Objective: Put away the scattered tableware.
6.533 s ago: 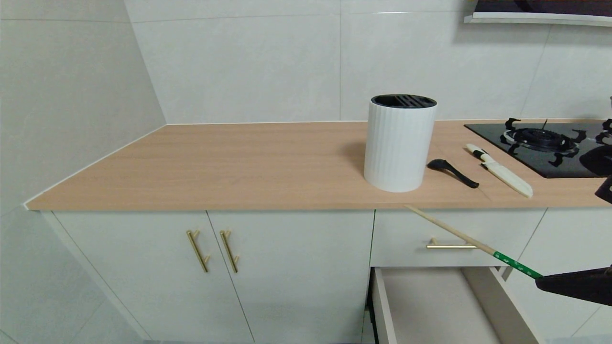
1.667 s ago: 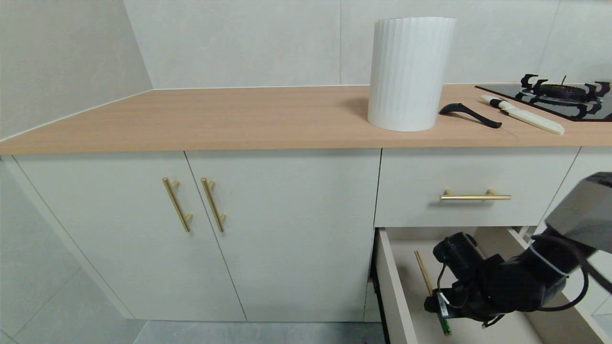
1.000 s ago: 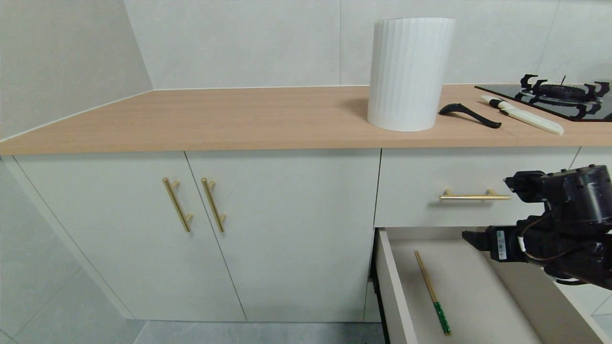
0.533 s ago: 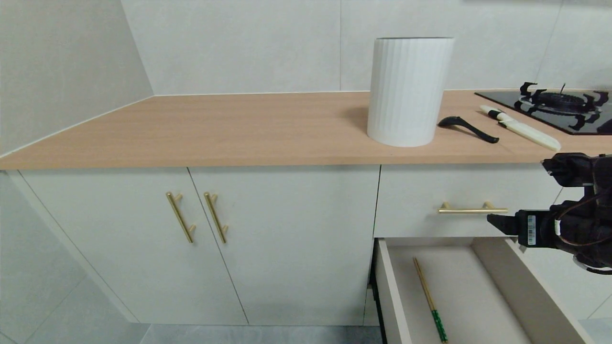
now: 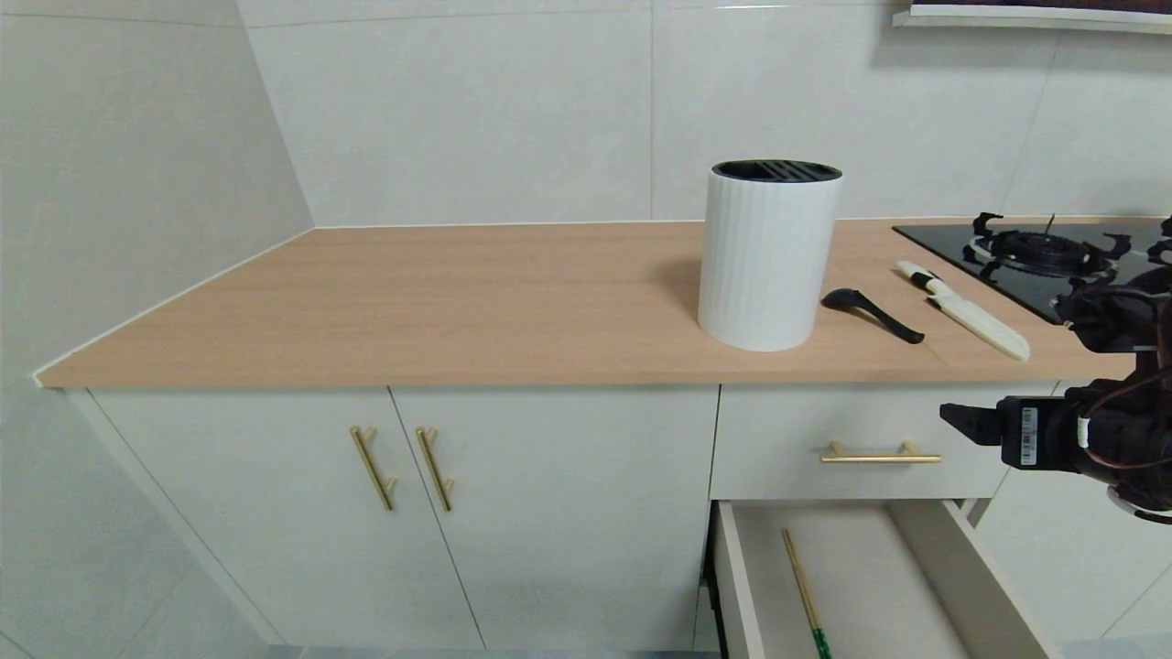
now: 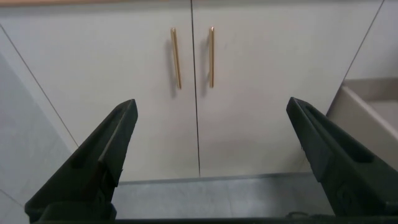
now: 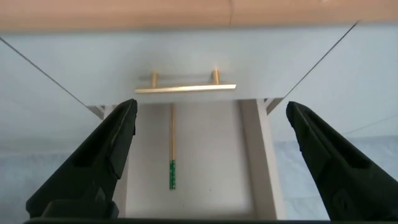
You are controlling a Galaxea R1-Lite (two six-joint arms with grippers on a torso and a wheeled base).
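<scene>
Fingers [image 7: 106, 168] of the right gripper [image 7: 210, 109] were spread wide and held nothing. In the head view this gripper sat at the right edge of the frame, at mid height, pointing toward the frame's left. It was level with the closed drawer front [image 5: 778, 444] and above the open drawer [image 5: 952, 567] at the lower right. Its wrist camera looked past the fingers at the gold handle [image 7: 185, 88] of that closed front, and below it into the open drawer.

1 chopstick [image 5: 798, 586] with a green end lay flat on the drawer floor. It ran lengthwise, nearer the drawer's left wall than its right, with the plain wooden end toward the back.

On the counter [image 5: 458, 302] above, a tall white ribbed holder [image 5: 767, 261] with a black slotted top stood upright, right of the frame's centre. Just right of it lay a black spoon [image 5: 870, 311], and right of the spoon lay a knife [image 5: 961, 309] with a cream blade, apart from the spoon. A black stove [image 5: 1035, 261] filled the counter's far right.

The left gripper [image 6: 211, 102] was also wide open and empty. It faced the 2 cabinet doors [image 6: 199, 124], each with 1 upright gold bar, with a corner of the open drawer to one side.
</scene>
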